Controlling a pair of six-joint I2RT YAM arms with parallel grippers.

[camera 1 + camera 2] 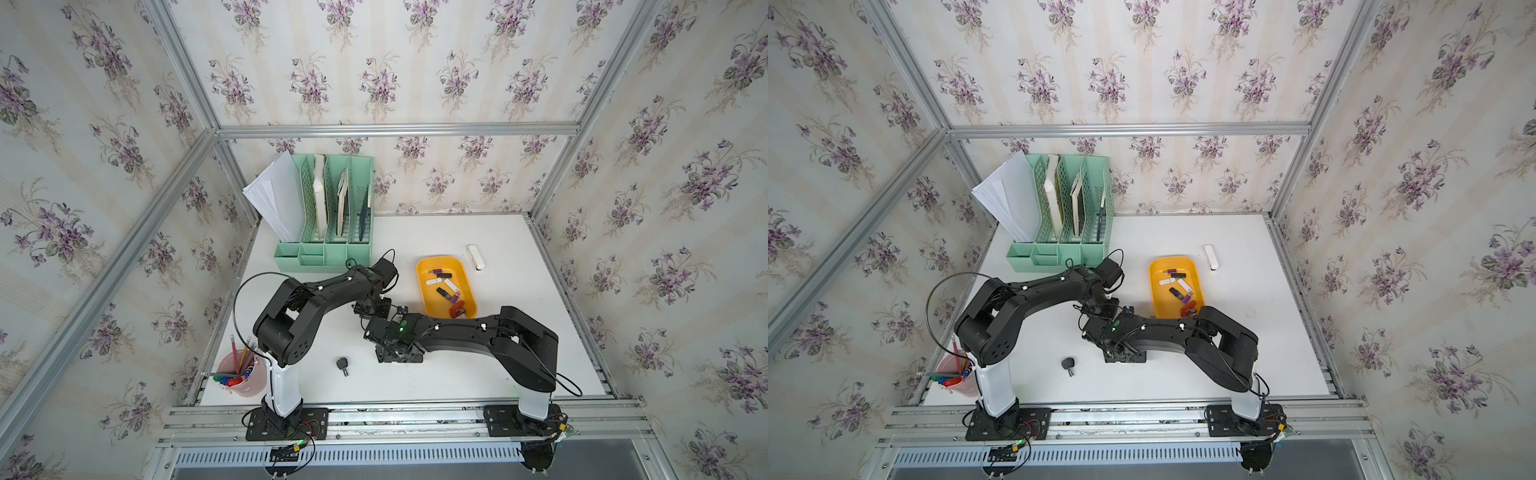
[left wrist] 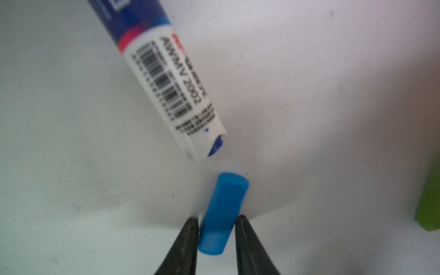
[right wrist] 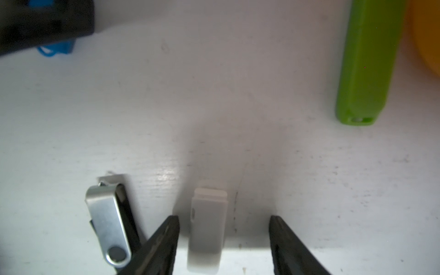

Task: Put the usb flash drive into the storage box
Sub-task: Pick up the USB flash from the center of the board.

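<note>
1. Halfway, apparently: counting several drives (image 1: 451,285) in box (image 1: 432,305).
2. Clamping left fingers (image 2: 183,247) on blue drive (image 2: 221,214), outside box.
3. Holding right fingers (image 3: 159,245) apart around white drive (image 3: 207,226).
4. Leaving silver drive (image 3: 107,226), green drive (image 3: 366,71) on counter (image 1: 457,365).

The storage box (image 1: 434,306) is yellow-orange, the flash drive (image 2: 221,214) blue.

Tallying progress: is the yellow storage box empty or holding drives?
Not empty. In both top views the storage box holds several flash drives, white, black, purple and red, lying loose on its floor.
</note>
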